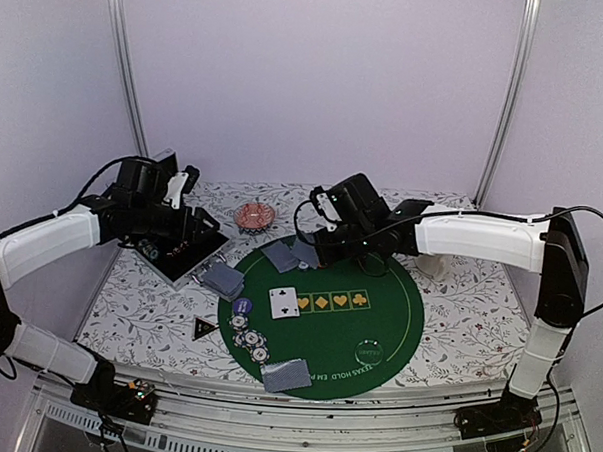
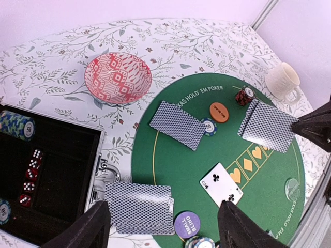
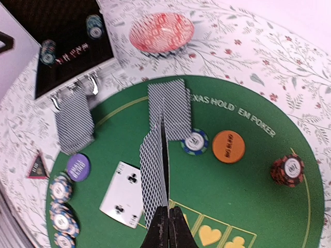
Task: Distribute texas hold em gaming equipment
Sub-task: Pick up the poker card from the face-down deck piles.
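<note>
Green poker mat [image 1: 398, 310] already holds card piles [image 1: 286, 373], chips [image 1: 249, 339] and one face-up card [image 1: 284, 302]. Right fingers [image 3: 177, 232] pinch a grey-backed card [image 3: 152, 170] above it; left fingers [image 2: 83, 227] gape empty. More chips wait in the case [image 2: 67, 155].

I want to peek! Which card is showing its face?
The white clubs card lying beside the yellow suit symbols; all the other cards show patterned blue backs.

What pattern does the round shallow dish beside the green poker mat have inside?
A red-and-white diamond pattern covers the round dish; the left wrist view shows it best.
</note>
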{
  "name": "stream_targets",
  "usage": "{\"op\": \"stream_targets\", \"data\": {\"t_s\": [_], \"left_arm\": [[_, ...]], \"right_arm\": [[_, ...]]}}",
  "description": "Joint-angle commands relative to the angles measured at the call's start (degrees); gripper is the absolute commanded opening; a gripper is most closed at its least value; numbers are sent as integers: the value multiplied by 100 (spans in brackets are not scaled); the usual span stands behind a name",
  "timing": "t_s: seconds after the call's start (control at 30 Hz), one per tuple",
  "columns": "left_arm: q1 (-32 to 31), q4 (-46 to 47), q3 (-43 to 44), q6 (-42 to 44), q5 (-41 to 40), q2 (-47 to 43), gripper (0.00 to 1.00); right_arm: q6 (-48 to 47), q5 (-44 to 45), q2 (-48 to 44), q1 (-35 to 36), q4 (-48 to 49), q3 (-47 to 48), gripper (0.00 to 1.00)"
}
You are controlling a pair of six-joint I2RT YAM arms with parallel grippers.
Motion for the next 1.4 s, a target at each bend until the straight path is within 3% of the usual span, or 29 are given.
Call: {"op": "stream_targets", "data": {"t_s": [0.0,0.07,0.17,0.3,0.47,0.6,0.77,1.03,1.23,1.37], "left_arm": [[28,-76,-224,283,23,-172,74],[23,-47,-276,287,209,-152,74],[16,-52,-236,305,1103,-147,72],[-112,284,-328,268,2112,-433,61],[-511,1188,-782,201,3614,-1217,56],[-858,1742,-1216,264,4041,-1843,53],[-913,1733,-1391,407,4204,-2081,46],[-928,1656,-1422,447,4391,-1652,56],[-999,1655,-1482,490,4718,-1532,47],[-1005,1655,-1599,594,4522,-1651,38]], "right_arm": [[-794,518,31,39,-940,326,2],[-904,-108,-18,42,-851,392,2],[-1093,-1463,-320,63,-50,95,2],[-1302,-2993,-691,61,784,-477,2],[-1538,-3641,-1033,61,796,-734,2],[-1739,-4371,-1203,125,843,-818,2],[-1785,-4716,-1408,316,1061,-1024,2],[-1918,-4847,-1536,419,1104,-1090,2],[-1987,-4880,-1435,421,1258,-1066,2],[-1972,-4929,-1404,422,1372,-1095,2]]}}
